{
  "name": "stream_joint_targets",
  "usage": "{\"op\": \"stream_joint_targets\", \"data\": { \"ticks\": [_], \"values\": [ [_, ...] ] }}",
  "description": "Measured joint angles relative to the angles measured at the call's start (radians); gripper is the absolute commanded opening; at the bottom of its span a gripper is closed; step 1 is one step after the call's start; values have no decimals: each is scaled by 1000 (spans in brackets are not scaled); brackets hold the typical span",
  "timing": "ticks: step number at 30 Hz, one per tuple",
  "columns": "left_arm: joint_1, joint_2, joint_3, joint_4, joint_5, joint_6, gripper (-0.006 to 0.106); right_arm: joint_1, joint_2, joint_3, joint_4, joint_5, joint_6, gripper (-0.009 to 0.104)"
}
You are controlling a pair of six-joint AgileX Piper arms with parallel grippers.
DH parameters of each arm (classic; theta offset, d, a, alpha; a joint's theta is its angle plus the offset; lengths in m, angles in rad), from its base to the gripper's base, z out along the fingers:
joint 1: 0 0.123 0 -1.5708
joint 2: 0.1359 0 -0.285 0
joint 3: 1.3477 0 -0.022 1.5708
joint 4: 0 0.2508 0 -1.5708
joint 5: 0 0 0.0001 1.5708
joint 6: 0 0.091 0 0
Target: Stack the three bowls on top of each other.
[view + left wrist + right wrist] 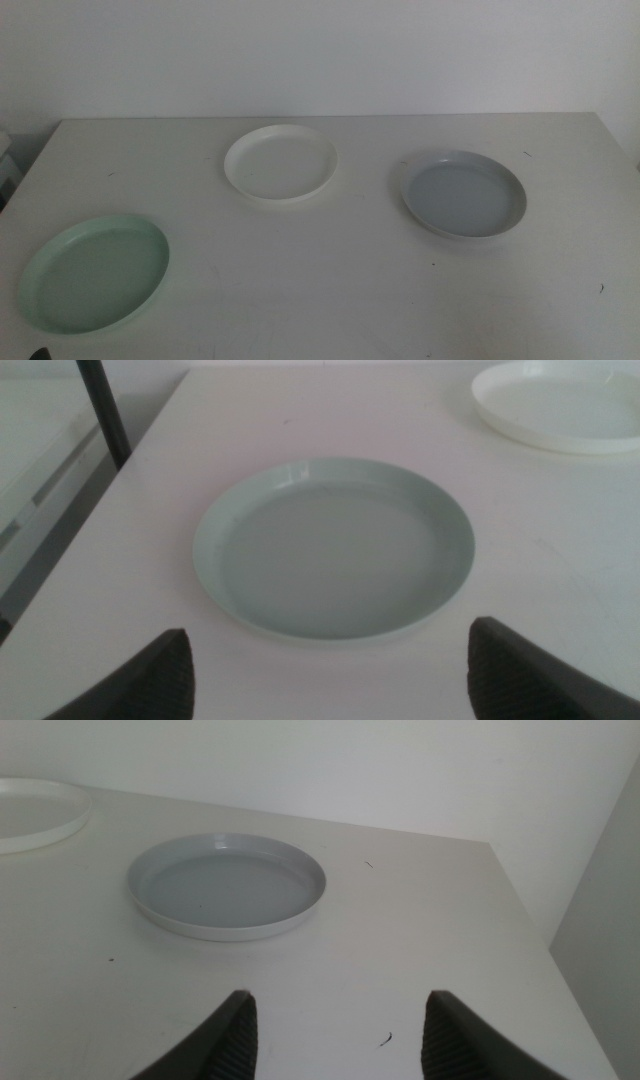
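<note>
Waiting stage: nothing is stacked yet; the three bowls lie apart on the worktop (330,300).
Left gripper (330,670): jaws spread wide, hovering just short of the mint green bowl (95,272), likely lined up for a rim grasp.
White bowl (280,163): far middle, between the other two, a plausible base for the stack.
Grey-blue bowl (464,194): right side, well apart from the white one.
Right gripper (338,1030): jaws spread, empty, facing the grey-blue bowl.
</note>
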Motion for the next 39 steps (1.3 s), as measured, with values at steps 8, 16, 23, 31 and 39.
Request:
{"op": "stream_joint_targets", "data": {
  "ticks": [8,16,23,31,39],
  "values": [
    [0,182,-128,-5,14,0,105,0,0,0,0,0,0,43],
    [0,446,-415,-11,131,0,105,0,0,0,0,0,0,43],
    [0,625,-724,-16,399,0,105,0,0,0,0,0,0,43],
    [0,790,-1054,-16,637,0,105,0,0,0,0,0,0,43],
    [0,955,-1266,-16,760,0,105,0,0,0,0,0,0,43]
  ]
}}
